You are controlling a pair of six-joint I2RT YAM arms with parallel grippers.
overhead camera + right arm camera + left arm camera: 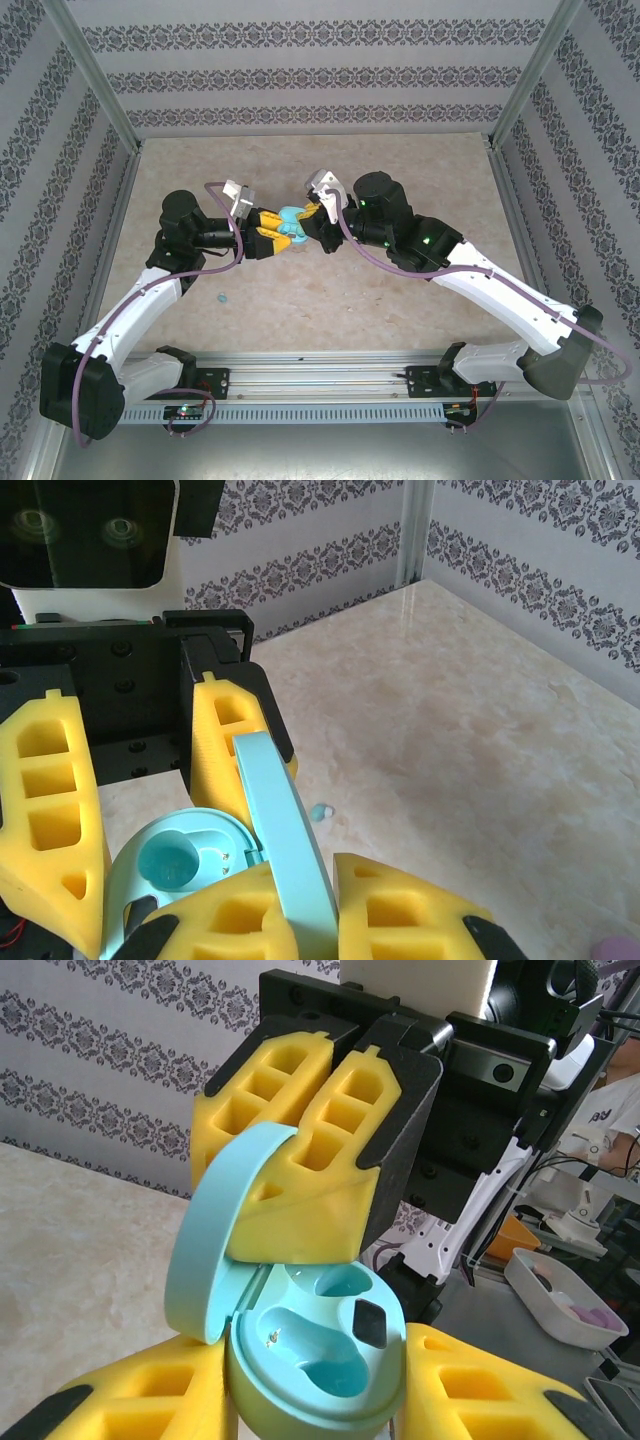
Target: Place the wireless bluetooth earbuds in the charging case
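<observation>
Risking hinge strain: right gripper (pixel 312 905) pressed together on lid (pixel 285 830), left gripper (pixel 310 1392) pinching case (pixel 300 1340) by base. Opposed pull would likely twist case loose or overbend lid. Both grippers busy, so freeing one for pickup may let lid drop shut. Case wells look empty. Blue earbud (pixel 321 811) lies loose on table (pixel 470 740) beyond case, well apart; tiny, easily flicked. Far off-table white tray (pixel 540 1290) holds pinkish bits, unclear.

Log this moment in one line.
left gripper: jaws clamp charging case base | right gripper: jaws pinch open lid | light blue earbud: loose on table
</observation>
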